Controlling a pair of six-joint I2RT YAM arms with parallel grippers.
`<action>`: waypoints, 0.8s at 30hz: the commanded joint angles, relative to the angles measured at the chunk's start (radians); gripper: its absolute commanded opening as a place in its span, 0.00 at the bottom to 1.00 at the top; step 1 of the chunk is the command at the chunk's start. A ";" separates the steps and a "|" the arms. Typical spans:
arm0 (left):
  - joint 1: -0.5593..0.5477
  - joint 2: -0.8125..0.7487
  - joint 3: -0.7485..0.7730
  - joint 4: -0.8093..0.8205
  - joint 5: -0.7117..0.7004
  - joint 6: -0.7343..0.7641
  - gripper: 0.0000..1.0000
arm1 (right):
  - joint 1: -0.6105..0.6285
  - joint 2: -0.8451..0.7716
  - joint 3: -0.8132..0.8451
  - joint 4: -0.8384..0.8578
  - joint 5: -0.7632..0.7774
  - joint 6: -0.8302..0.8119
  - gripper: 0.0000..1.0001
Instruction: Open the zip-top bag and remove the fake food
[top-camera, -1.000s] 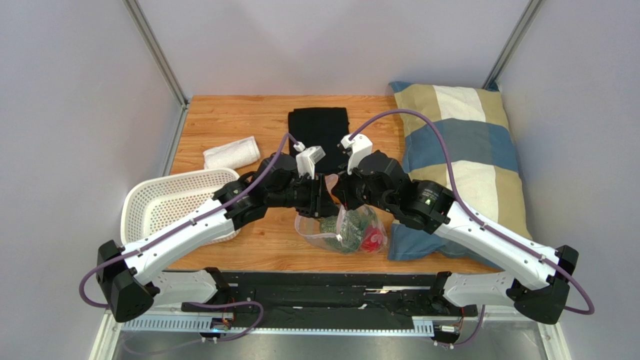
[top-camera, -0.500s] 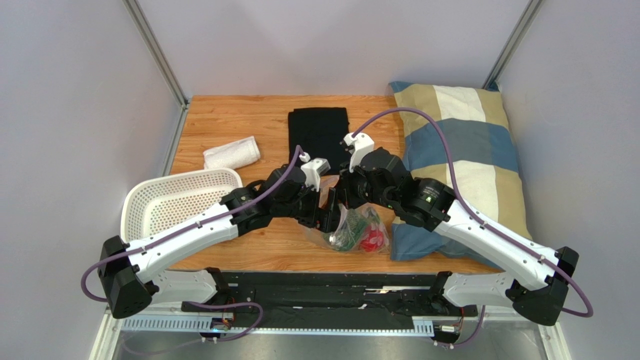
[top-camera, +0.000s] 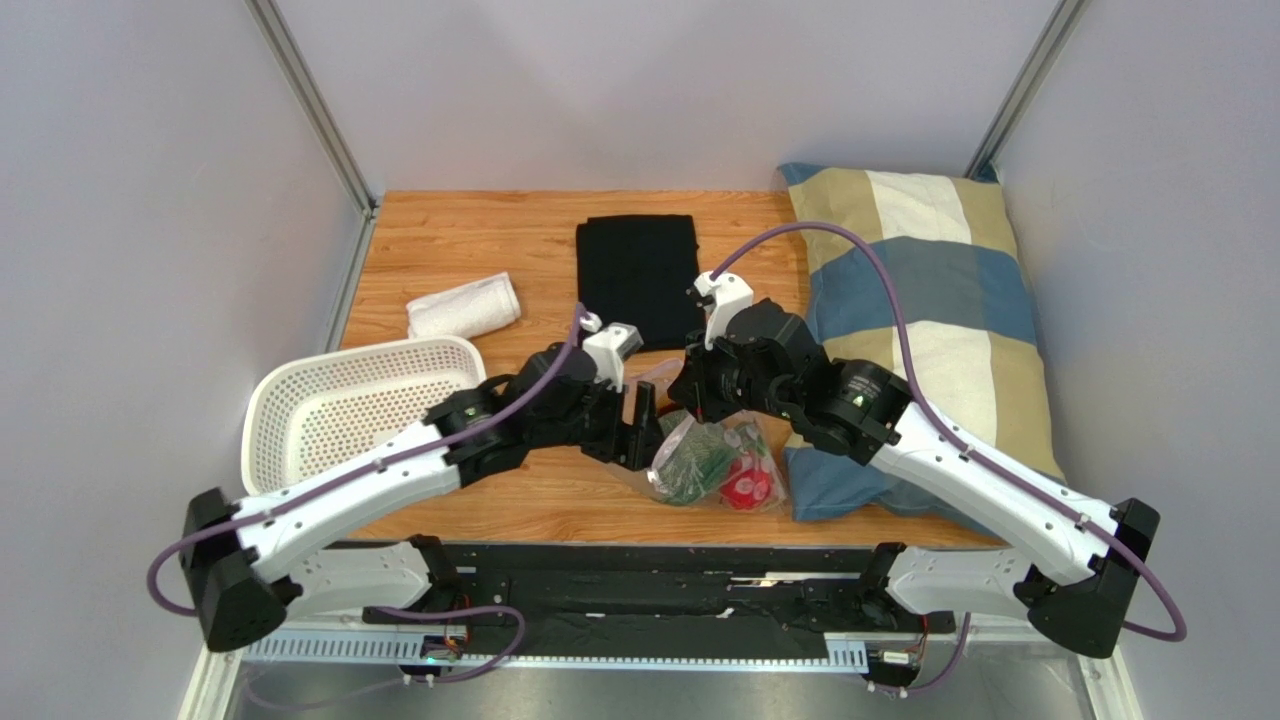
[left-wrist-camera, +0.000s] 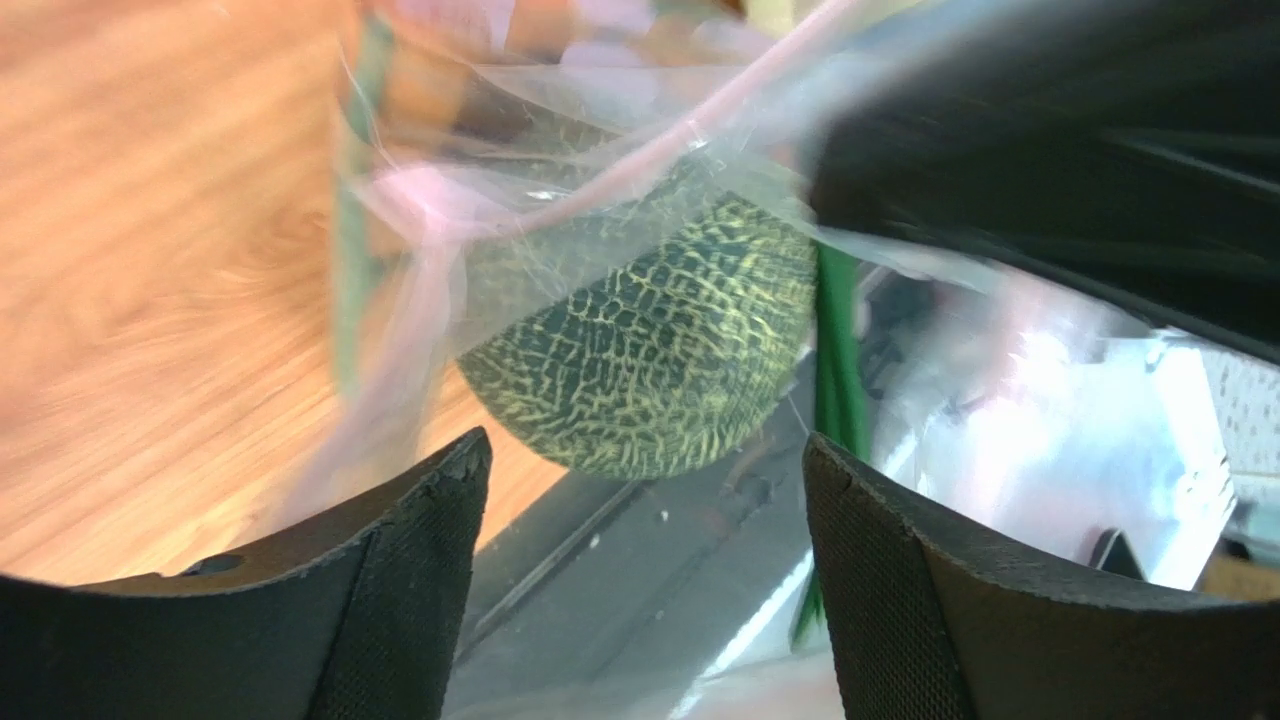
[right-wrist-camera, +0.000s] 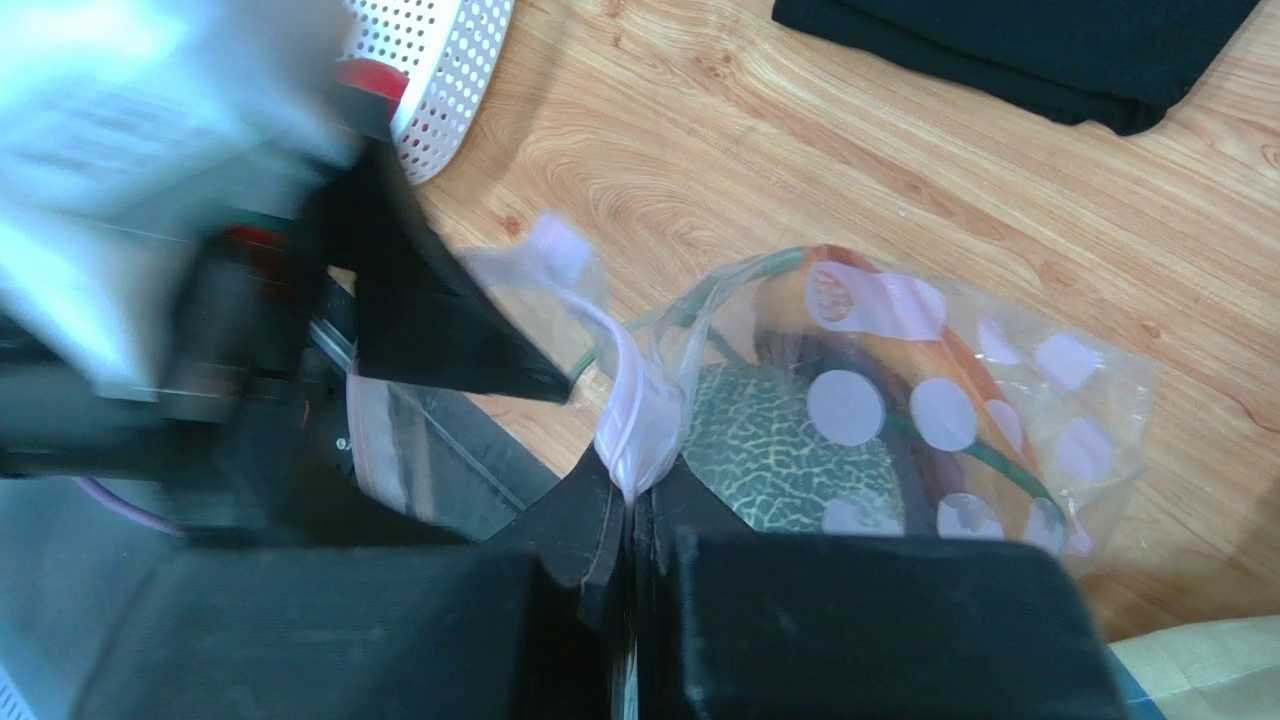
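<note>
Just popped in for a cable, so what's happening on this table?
Two robot arms are working on a zip-top bag near the front edge of the table. The right hand is shut on the bag's pinkish zip strip, holding that lip up. The left hand is open at the bag's mouth, gripping nothing. The fake food, including a green netted piece and a red one, is inside the bag.

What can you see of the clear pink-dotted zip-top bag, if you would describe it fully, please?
The clear, crinkly plastic zip-top bag, printed with pale pink dots, lies on the wooden table near its front edge. The right gripper's fingers pinch its pinkish zip strip and hold that end raised; the mouth looks partly parted. Inside show a green netted round piece, an orange piece, thin green stems and something red.
</note>
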 joint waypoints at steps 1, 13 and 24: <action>-0.001 -0.165 0.114 -0.167 -0.149 0.010 0.82 | -0.016 -0.044 0.012 0.058 -0.032 -0.016 0.00; 0.126 -0.206 0.019 -0.218 -0.038 -0.156 0.96 | -0.035 -0.047 0.020 0.061 -0.101 -0.017 0.00; 0.186 0.089 0.174 -0.201 0.064 -0.019 0.21 | -0.076 -0.052 0.032 0.037 -0.121 -0.008 0.00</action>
